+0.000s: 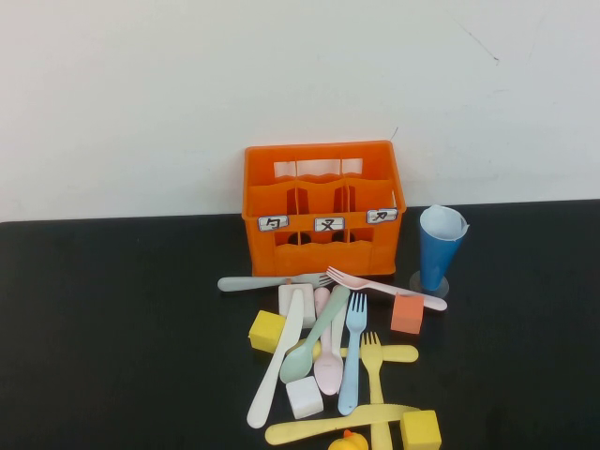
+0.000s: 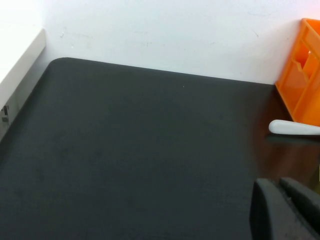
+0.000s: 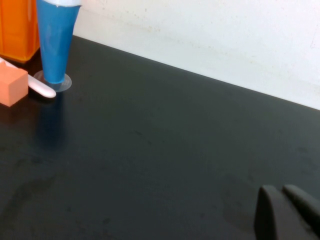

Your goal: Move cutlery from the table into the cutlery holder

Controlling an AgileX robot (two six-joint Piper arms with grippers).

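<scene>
The orange cutlery holder (image 1: 323, 206) stands at the back middle of the black table (image 1: 112, 328); its compartments look empty. Cutlery lies piled in front of it: a mint fork (image 1: 258, 282), a pink fork (image 1: 386, 288), a white knife (image 1: 278, 358), a mint spoon (image 1: 315, 336), a pink spoon (image 1: 329, 366), a blue fork (image 1: 353, 354), a yellow fork (image 1: 376, 380) and a yellow knife (image 1: 323, 427). Neither gripper shows in the high view. My left gripper (image 2: 276, 184) is shut and empty over bare table, left of the holder (image 2: 302, 75). My right gripper (image 3: 280, 190) is shut and empty, right of the pile.
A blue conical cup (image 1: 439, 246) stands right of the holder, also in the right wrist view (image 3: 56, 40). White cubes (image 1: 296, 302), yellow cubes (image 1: 267, 330) and an orange cube (image 1: 407, 314) lie among the cutlery. A yellow duck (image 1: 347, 442) sits at the front edge.
</scene>
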